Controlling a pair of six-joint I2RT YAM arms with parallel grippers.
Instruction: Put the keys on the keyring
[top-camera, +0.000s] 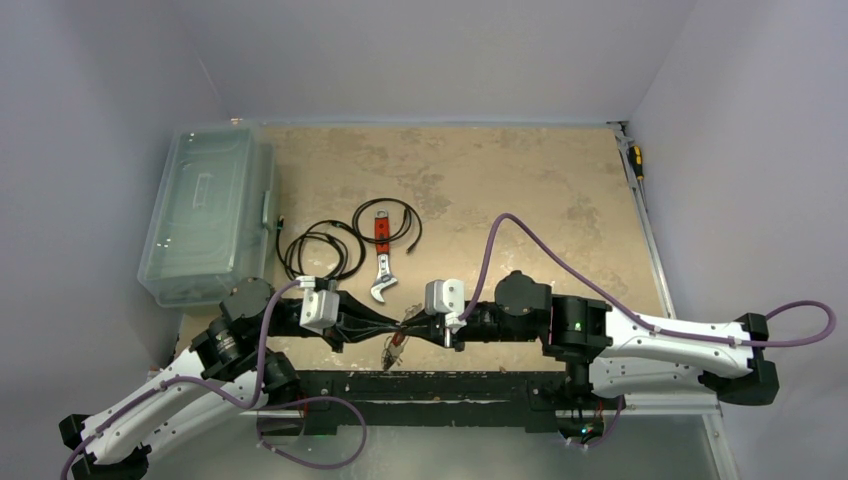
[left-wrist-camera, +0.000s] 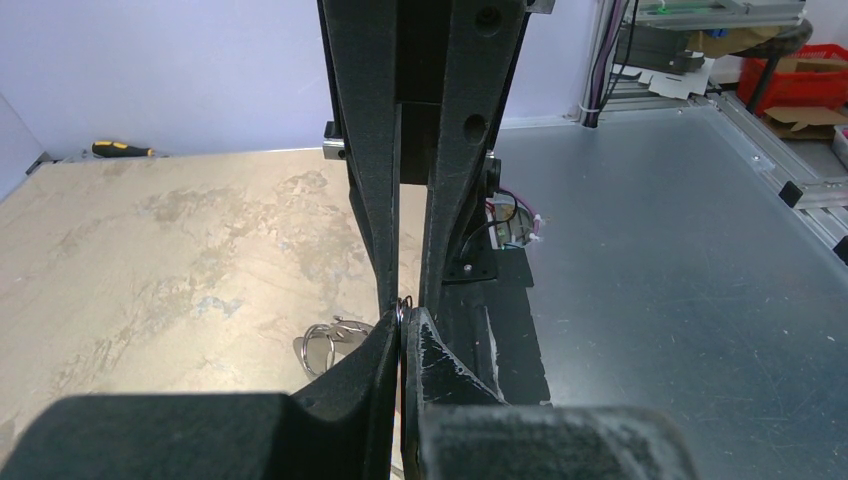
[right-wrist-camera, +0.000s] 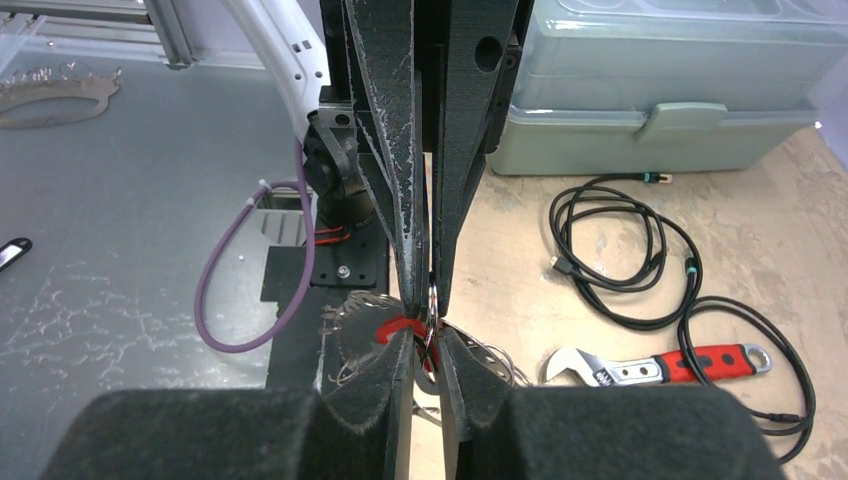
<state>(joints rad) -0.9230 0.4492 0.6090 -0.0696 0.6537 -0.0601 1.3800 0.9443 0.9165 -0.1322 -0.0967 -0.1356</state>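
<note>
Both grippers meet tip to tip over the table's near edge. My left gripper (top-camera: 393, 329) (left-wrist-camera: 402, 322) is shut on a thin silvery wire, the keyring (left-wrist-camera: 402, 304). My right gripper (top-camera: 412, 327) (right-wrist-camera: 430, 338) is closed to a narrow gap with the same wire of the keyring (right-wrist-camera: 431, 305) pinched at its fingertips. A red tag (right-wrist-camera: 397, 327) and small silvery keys (right-wrist-camera: 478, 352) hang just under the tips. They also show in the top view (top-camera: 398, 346). More silvery loops and keys (left-wrist-camera: 324, 341) of the same keyring hang left of my left fingers.
An adjustable wrench with a red handle (top-camera: 381, 262) (right-wrist-camera: 662, 365) and black coiled cables (top-camera: 322, 250) (right-wrist-camera: 612, 252) lie behind the grippers. A clear lidded plastic box (top-camera: 208, 212) stands at the back left. A screwdriver (top-camera: 635, 158) lies at the far right edge.
</note>
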